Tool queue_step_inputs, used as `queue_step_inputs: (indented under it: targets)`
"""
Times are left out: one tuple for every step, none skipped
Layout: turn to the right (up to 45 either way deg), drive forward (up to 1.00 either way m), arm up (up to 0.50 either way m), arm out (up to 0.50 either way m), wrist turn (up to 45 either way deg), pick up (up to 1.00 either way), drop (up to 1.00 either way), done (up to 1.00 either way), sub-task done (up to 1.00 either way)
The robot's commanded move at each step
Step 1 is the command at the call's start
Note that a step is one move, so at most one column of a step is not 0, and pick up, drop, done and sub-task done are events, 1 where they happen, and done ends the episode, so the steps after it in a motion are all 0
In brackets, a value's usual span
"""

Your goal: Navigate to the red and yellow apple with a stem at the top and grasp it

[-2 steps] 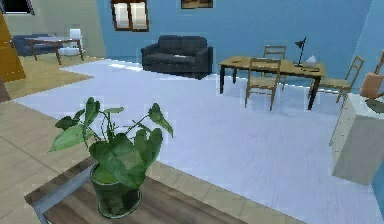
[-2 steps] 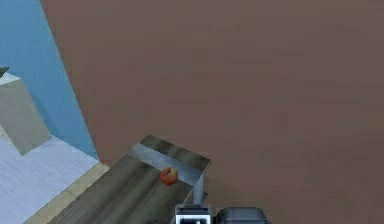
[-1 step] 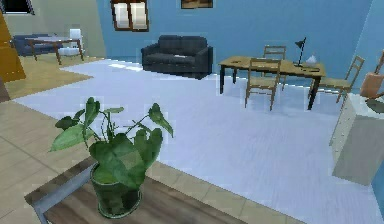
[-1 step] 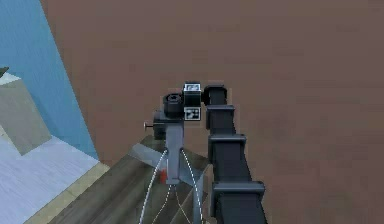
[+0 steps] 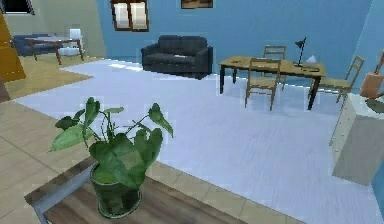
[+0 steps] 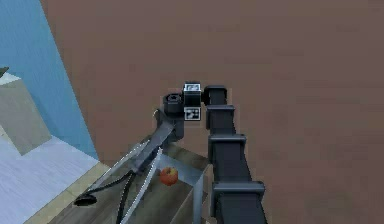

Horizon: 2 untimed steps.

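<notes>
The small red-orange round thing (image 6: 168, 176) just beside the gripper (image 6: 112, 196) is too small to show a stem or any yellow. Whether the fingers touch it, or whether the gripper holds anything, cannot be told. The wooden tabletop (image 6: 160, 205) under the gripper is cut off by the bottom edge, and the arm (image 6: 232, 160) hides its far part. Well apart from the gripper, out beyond its fingers, the white cabinet (image 6: 15, 115) runs off the left edge.
</notes>
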Motion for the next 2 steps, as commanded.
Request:
queue_step_inputs:
  targets:
    - [0.0,0.00,0.00,0.00,45.0,0.00,0.00,0.00,0.00]
    - [0.0,0.00,0.00,0.00,45.0,0.00,0.00,0.00,0.00]
